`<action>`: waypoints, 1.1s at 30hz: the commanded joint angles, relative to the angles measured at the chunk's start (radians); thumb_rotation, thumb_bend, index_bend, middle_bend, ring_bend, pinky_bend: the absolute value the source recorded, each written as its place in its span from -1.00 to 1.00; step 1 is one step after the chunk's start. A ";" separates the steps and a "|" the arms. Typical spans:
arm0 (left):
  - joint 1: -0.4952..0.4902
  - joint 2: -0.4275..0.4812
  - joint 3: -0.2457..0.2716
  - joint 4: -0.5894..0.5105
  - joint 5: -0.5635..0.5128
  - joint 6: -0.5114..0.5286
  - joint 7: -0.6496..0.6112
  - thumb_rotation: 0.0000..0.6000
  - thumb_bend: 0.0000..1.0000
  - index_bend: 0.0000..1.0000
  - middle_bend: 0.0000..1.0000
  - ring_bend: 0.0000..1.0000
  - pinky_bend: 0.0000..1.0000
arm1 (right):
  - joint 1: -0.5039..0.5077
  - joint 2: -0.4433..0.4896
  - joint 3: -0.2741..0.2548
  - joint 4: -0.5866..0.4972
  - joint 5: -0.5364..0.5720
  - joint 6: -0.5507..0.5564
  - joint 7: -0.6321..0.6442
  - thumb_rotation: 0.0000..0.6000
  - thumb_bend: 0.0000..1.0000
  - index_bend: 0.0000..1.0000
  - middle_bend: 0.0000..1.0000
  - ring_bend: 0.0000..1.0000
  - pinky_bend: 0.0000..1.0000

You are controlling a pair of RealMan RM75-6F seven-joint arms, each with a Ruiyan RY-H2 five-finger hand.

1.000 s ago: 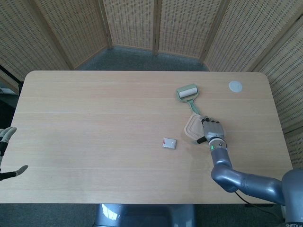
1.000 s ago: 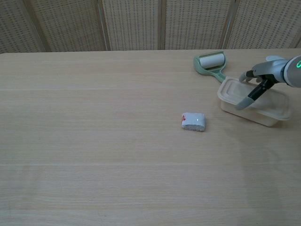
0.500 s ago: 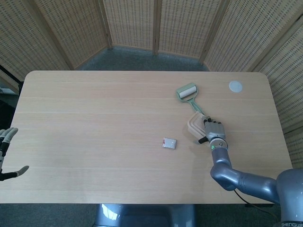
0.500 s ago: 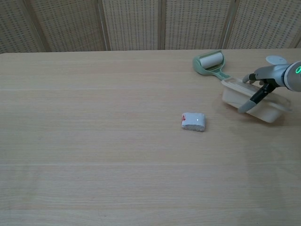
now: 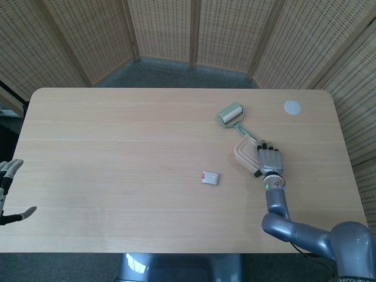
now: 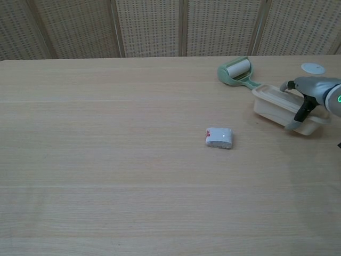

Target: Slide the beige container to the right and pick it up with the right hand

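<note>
1. I see the beige container (image 5: 243, 154) (image 6: 277, 104) on the right part of the table, a shallow rectangular tub with rounded corners and a flanged rim.
2. From the chest view it sits tilted, its far rim raised and its open top leaning away from me, not flat on the wood.
3. My right hand (image 5: 269, 160) (image 6: 309, 98) grips its right end, fingers over the rim and the thumb against the near wall.
4. Its far left corner lies just beside the handle of the green lint roller (image 5: 230, 114) (image 6: 236, 70); I cannot tell whether they touch.
</note>
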 commanded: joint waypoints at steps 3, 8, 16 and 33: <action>-0.001 -0.002 0.001 0.000 0.000 -0.002 0.004 1.00 -1.00 -1.00 -1.00 -1.00 -1.00 | -0.043 -0.030 0.023 0.039 -0.075 0.024 0.044 1.00 -1.00 -0.10 -0.26 -0.27 0.26; 0.000 -0.002 0.001 -0.002 0.001 -0.001 0.004 1.00 -1.00 -1.00 -1.00 -1.00 -1.00 | -0.067 -0.009 0.038 0.000 -0.127 0.058 0.043 1.00 -1.00 -0.07 -0.24 -0.25 0.28; 0.001 0.006 0.001 -0.005 0.010 0.005 -0.009 1.00 -1.00 -1.00 -1.00 -1.00 -1.00 | -0.123 0.083 0.067 -0.158 -0.221 0.156 0.057 1.00 -1.00 -0.06 -0.24 -0.25 0.28; 0.001 0.013 0.005 -0.013 0.028 0.007 -0.021 1.00 -1.00 -1.00 -1.00 -1.00 -1.00 | -0.195 0.389 0.191 -0.671 -0.399 0.371 0.024 1.00 -1.00 -0.10 -0.26 -0.25 0.28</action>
